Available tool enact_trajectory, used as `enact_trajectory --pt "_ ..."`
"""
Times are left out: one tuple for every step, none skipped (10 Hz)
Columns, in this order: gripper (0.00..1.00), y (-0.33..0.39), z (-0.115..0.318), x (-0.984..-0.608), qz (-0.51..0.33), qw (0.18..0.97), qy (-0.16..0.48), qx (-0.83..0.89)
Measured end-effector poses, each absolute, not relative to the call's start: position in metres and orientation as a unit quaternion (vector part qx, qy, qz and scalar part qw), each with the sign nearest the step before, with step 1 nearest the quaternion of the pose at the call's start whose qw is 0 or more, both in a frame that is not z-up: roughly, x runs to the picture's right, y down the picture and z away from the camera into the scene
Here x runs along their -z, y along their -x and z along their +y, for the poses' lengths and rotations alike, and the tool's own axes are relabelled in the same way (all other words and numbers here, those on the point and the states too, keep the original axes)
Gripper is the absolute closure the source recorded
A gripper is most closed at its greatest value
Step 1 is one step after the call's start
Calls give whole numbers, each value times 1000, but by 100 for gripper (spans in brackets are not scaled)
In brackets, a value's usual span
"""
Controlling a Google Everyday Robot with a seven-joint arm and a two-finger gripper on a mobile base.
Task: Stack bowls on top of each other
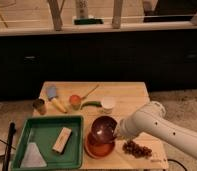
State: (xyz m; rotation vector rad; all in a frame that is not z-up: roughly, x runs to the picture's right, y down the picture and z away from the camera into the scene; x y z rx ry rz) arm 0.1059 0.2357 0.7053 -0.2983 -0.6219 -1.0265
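Observation:
The dark maroon-brown bowl (103, 128) sits tilted on top of the wide shallow orange bowl (98, 148) near the front of the wooden table (127, 95). My gripper (115, 132) comes in from the right on the white arm (152, 125) and is at the maroon bowl's right rim, apparently gripping it. The fingers are largely hidden behind the bowl and the arm.
A green tray (47, 131) at front left holds a wooden block (62, 139) and a clear bag (33, 156). Behind are a small orange cup (74, 101), a white cup (108, 104), a green pepper (90, 104), a blue-headed brush (55, 96), a tin (39, 106). Dark red grapes lie at front right.

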Motion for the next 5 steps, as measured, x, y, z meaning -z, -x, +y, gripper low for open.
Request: enact_trajectory --pt "100 -102 238 -706 -297 810 138 486" --pt "100 -98 239 -706 -301 806 135 491" --pt "100 -96 241 -706 -305 803 134 494" --pt "100 -93 244 -707 -311 799 131 497" --pt "100 -88 246 -708 -318 793 128 503"
